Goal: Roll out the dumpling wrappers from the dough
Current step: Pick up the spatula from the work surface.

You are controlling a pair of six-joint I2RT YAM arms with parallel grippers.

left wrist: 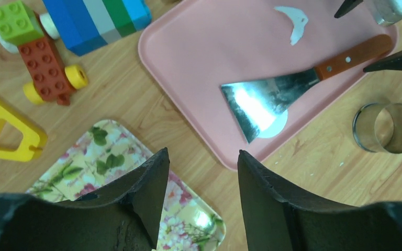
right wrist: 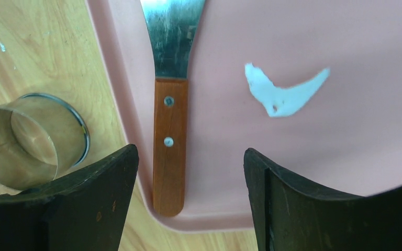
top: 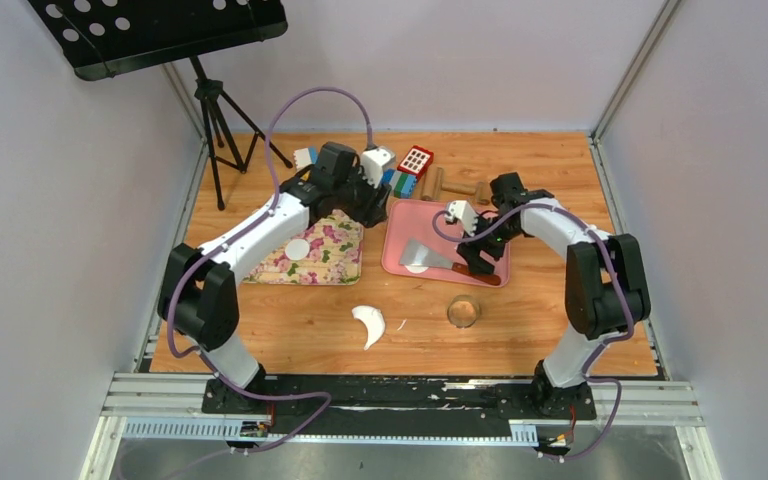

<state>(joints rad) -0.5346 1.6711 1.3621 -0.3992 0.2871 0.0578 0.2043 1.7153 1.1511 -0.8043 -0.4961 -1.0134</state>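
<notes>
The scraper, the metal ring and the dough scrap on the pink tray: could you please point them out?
scraper (right wrist: 170,146): right wrist view, wooden handle.
metal ring (right wrist: 70,141): right wrist view, inner wall.
dough scrap (right wrist: 288,94): right wrist view, its middle.

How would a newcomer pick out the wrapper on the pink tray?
Find the pink tray at mid-table, then the wooden-handled scraper lying on it. The wrapper peeks from under the blade's wide end, by the tray's near edge; its rim is smoothly round, unlike the thin ragged scrap nearby.
</notes>
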